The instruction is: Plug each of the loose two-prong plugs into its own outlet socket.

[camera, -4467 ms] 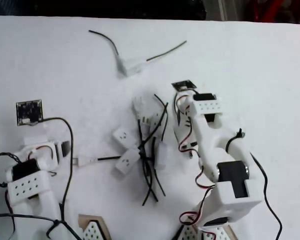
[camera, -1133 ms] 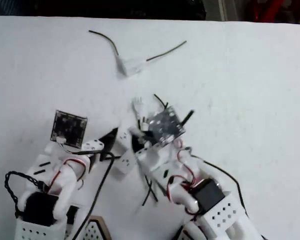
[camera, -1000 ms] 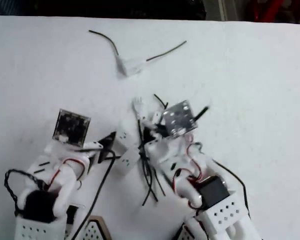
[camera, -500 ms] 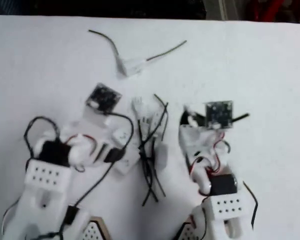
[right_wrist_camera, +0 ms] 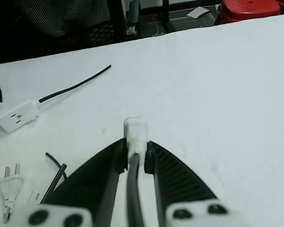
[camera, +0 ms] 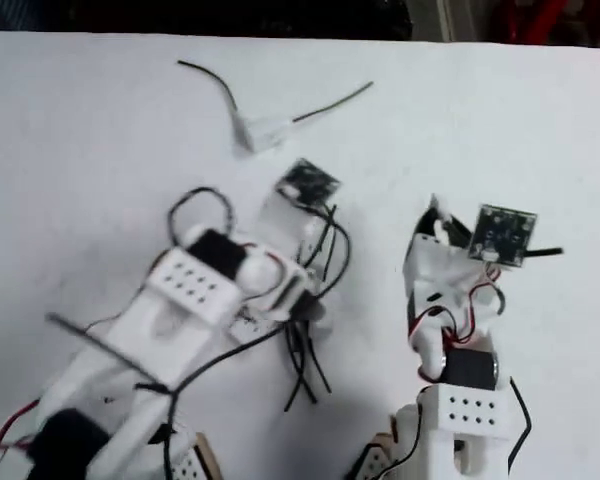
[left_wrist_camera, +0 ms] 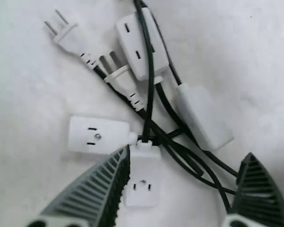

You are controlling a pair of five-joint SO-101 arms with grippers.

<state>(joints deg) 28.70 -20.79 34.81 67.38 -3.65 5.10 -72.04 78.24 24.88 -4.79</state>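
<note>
Left gripper point(left_wrist_camera: 187, 152): spread wide, nothing held, hanging straight above the tangle. Socket point(left_wrist_camera: 142, 176) face-up just beside one finger point(left_wrist_camera: 104, 189), well apart from the other. Width probably chosen to straddle the socket body and clear the cords crossing it.

Right gripper point(right_wrist_camera: 135, 144): clamped on a white cord end point(right_wrist_camera: 133, 128), cord trailing back between the jaws, at 3 o'clock of the tangle, apparently clear of the table. Prongs not visible, so plug vs socket unconfirmed. Gripped near the tip, presumably to keep it stiff for insertion.

Table point(camera: 80, 120): white, flat.

Tangle point(camera: 302, 355): black cords heaped mid-table, partly under the left arm point(camera: 180, 300).

Mated-looking pair point(camera: 263, 131): 12 o'clock of the tangle, well apart, cords leaving both ends. Reads as one pairing done.

Second socket point(left_wrist_camera: 97, 135): just beside the first, face-up. Third socket point(left_wrist_camera: 137, 42): slots up, cord lying across it. White block point(left_wrist_camera: 203, 116): beside that, face hidden.

First plug point(left_wrist_camera: 66, 34) and second plug point(left_wrist_camera: 117, 71): side by side near the third socket, prongs free. Several pairings left, judging by that.
</note>
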